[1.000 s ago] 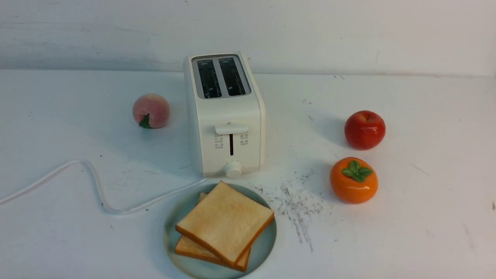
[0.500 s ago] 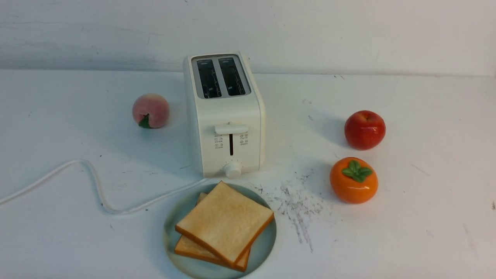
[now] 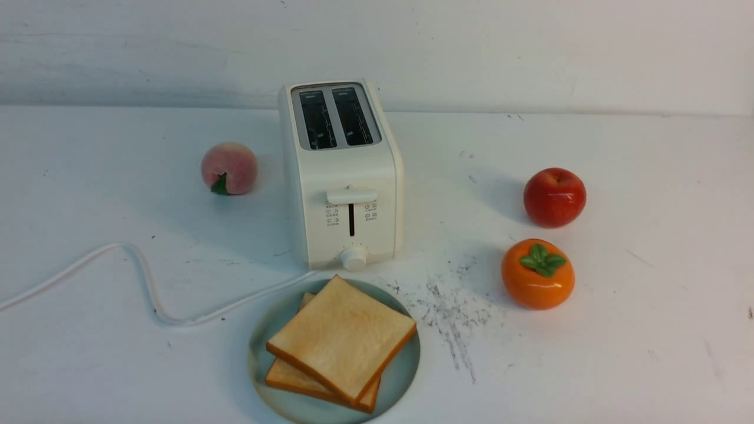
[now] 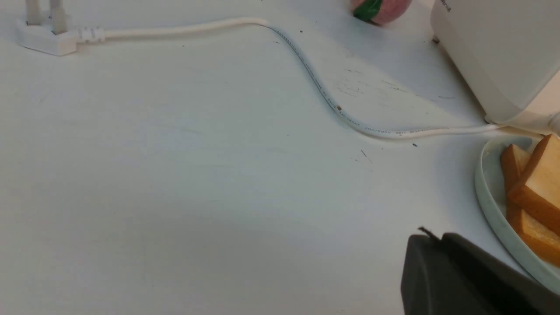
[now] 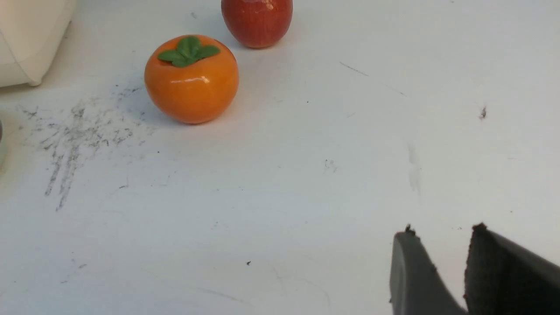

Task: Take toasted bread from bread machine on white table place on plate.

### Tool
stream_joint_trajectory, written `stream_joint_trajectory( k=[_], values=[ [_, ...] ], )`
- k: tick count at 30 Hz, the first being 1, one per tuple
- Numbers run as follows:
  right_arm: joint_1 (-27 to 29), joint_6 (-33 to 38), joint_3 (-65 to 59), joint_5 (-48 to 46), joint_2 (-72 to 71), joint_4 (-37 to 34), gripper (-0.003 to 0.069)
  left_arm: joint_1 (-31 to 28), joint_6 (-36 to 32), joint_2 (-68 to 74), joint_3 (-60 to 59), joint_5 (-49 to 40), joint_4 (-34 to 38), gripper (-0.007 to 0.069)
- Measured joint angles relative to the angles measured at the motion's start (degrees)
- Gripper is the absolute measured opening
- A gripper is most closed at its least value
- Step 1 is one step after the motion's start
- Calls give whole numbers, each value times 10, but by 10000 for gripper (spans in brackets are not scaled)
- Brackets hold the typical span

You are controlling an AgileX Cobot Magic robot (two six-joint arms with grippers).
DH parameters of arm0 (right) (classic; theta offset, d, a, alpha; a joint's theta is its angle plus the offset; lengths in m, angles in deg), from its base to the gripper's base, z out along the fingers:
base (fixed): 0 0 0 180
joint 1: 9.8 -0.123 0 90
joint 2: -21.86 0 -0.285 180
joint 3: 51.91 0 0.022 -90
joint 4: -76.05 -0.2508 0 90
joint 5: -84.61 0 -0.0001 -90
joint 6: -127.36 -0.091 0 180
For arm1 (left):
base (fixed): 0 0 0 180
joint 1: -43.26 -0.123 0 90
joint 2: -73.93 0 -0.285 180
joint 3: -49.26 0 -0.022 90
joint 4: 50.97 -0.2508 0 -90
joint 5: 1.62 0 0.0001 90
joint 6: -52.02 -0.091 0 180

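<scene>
Two slices of toasted bread (image 3: 344, 338) lie stacked on the pale blue-green plate (image 3: 406, 365) at the front of the white table (image 3: 648, 353). The cream-white bread machine (image 3: 344, 176) stands just behind the plate with both slots empty and its lever up. Neither gripper shows in the front view. In the left wrist view my left gripper (image 4: 431, 238) is shut and empty, low over the table beside the plate's rim (image 4: 490, 197) and the bread (image 4: 538, 183). In the right wrist view my right gripper (image 5: 442, 232) is slightly open and empty over bare table.
The toaster's white cord (image 3: 147, 282) snakes left to a plug (image 4: 43, 35). A peach (image 3: 230, 168) sits left of the toaster. A red apple (image 3: 554, 197) and an orange persimmon (image 3: 537, 274) sit to the right. Dark speckled marks (image 3: 450, 312) lie beside the plate.
</scene>
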Motion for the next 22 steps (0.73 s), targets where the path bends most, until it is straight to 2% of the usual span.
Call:
stream_joint_trajectory(
  k=[22],
  values=[
    [0,0,0,0,0,0,230,0,0,0,0,0,-1,16]
  ],
)
